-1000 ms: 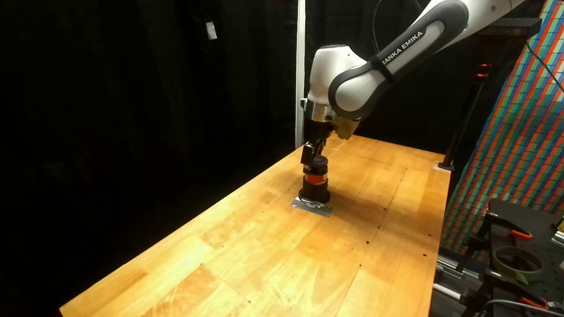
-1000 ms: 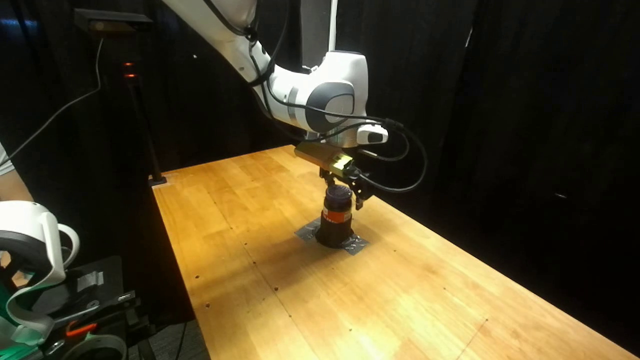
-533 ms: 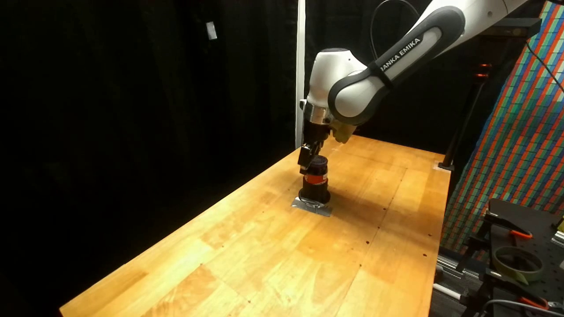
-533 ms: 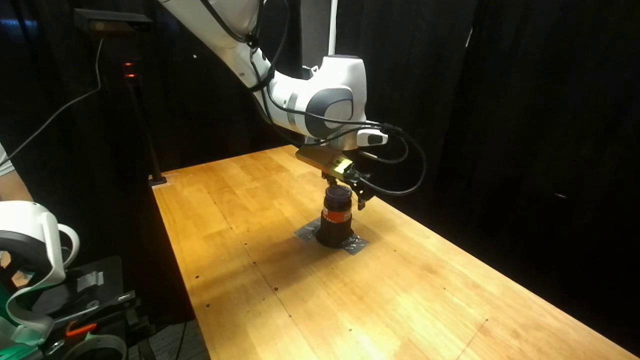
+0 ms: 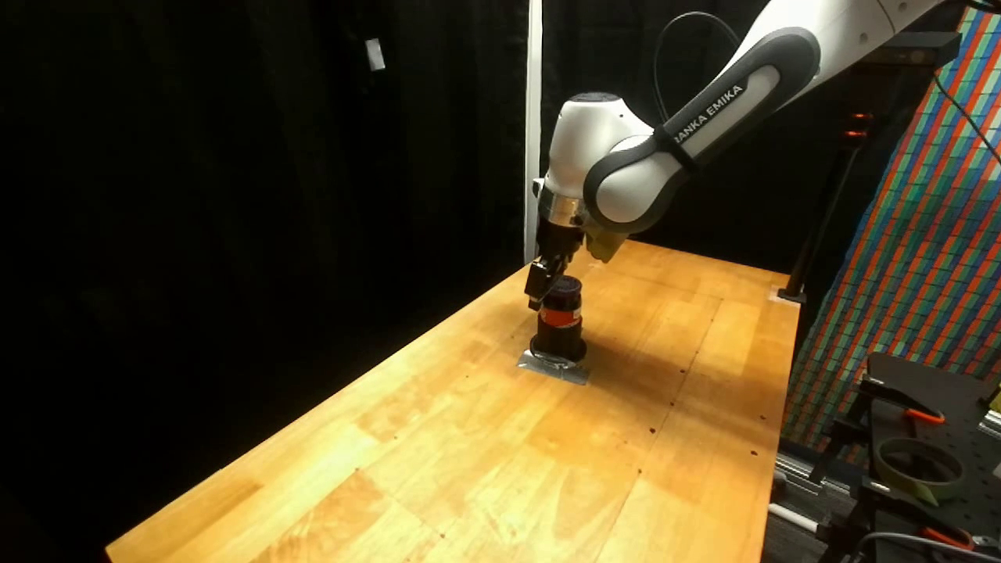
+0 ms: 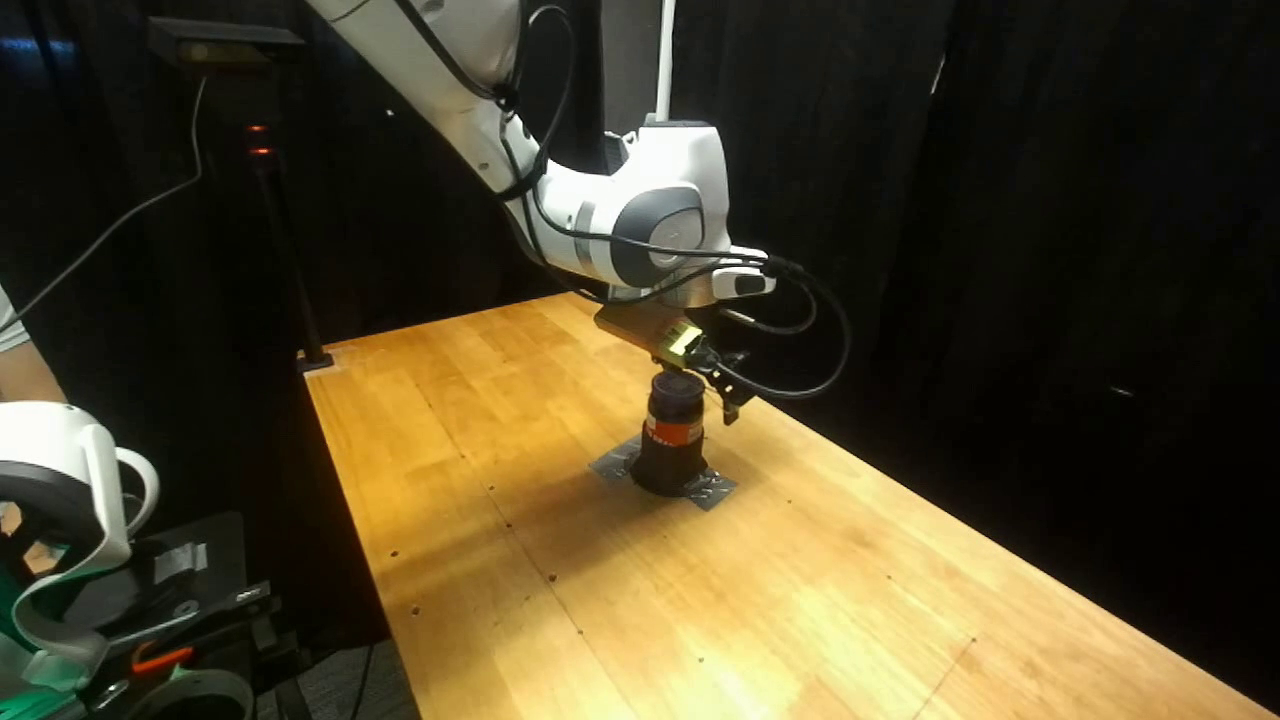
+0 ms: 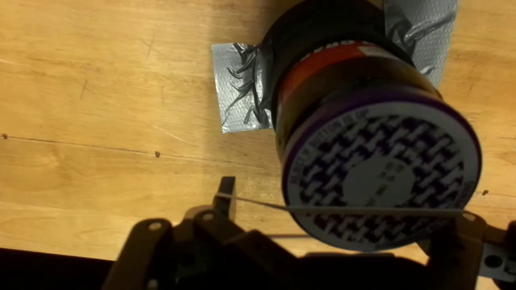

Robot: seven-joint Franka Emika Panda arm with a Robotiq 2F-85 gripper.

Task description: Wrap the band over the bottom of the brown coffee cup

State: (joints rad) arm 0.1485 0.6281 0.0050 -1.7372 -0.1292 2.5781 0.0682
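The brown coffee cup (image 7: 379, 177) stands in a black holder (image 6: 668, 470), with its patterned round end up and an orange-red stripe (image 5: 561, 317) around it. The cup shows in both exterior views (image 5: 563, 293) (image 6: 676, 398). The band (image 7: 375, 210) is a thin pale elastic stretched around my gripper's spread fingers. One strand crosses the cup's upper face and bends at its rim. The other strand passes behind the cup. My gripper (image 7: 334, 213) is open, tilted, close beside the cup's top (image 6: 697, 388). Its right fingertip is mostly hidden in the wrist view.
Grey tape (image 7: 242, 92) fixes the holder to the wooden table (image 5: 485, 453) on both sides. A thin post (image 6: 290, 250) stands at a table corner. A cart with a tape roll (image 5: 919, 467) is beside the table. A dark curtain (image 5: 313, 234) hangs behind.
The arm has lowered slightly and the gripper tilts more. One fingertip has shifted away from the cup's side in both exterior views. The cup and holder have not moved.
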